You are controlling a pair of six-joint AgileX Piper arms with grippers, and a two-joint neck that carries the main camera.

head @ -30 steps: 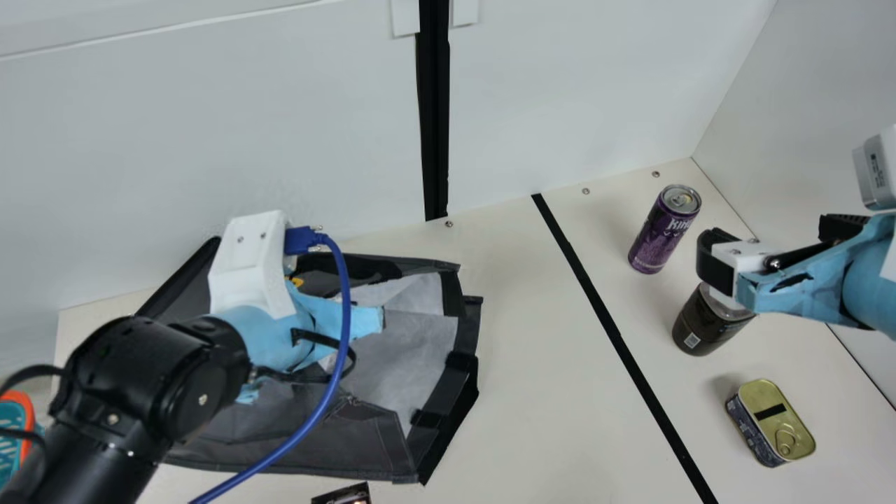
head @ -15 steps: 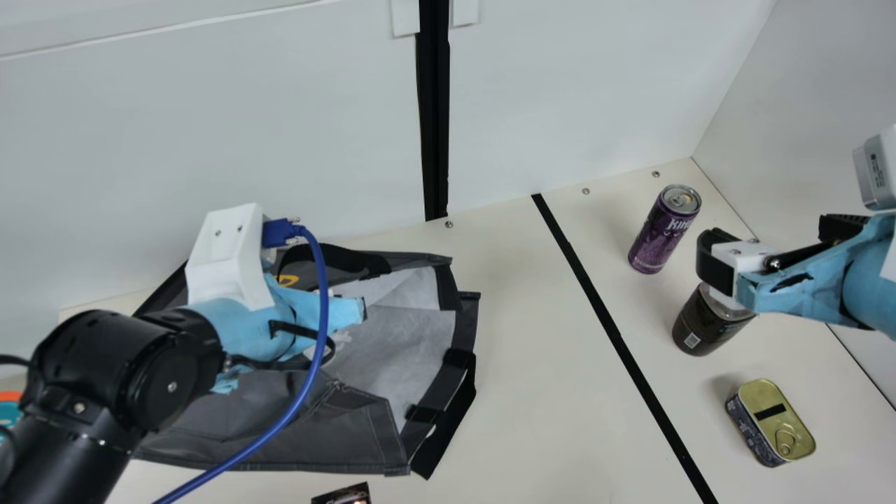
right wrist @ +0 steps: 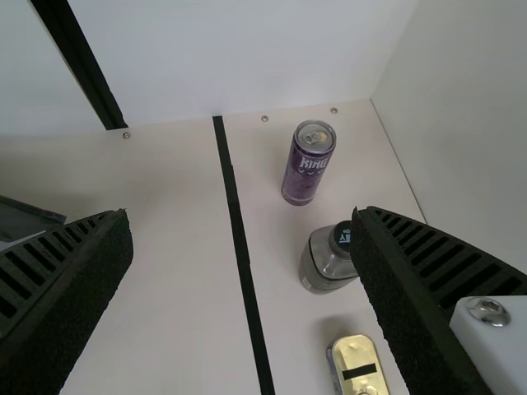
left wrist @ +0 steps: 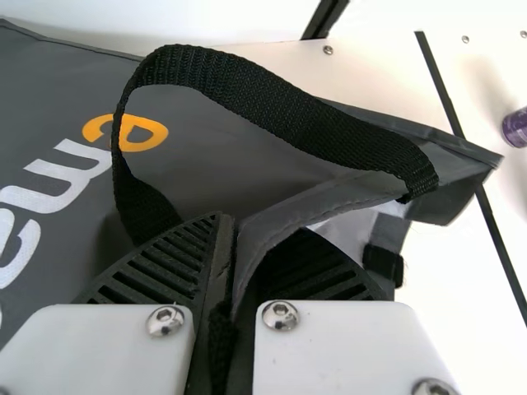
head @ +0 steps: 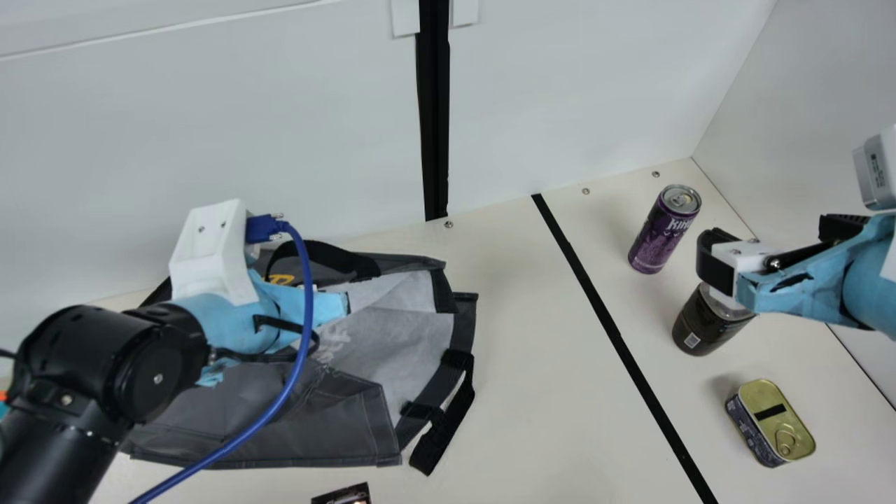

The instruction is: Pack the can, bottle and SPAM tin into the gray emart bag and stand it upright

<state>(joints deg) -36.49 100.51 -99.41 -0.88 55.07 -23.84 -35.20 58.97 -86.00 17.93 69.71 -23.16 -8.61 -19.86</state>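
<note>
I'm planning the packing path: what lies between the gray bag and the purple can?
A black stripe on the cream table lies between the bag and the can, seen in the main view.

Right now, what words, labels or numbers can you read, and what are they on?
"KING": purple can; its finer print is unreadable.
"ema": gray bag, partly behind its strap.
Bottle: small square code; cap lettering too small.
Tin: side print too small.
Dark item near the bag: unclear print.
</note>
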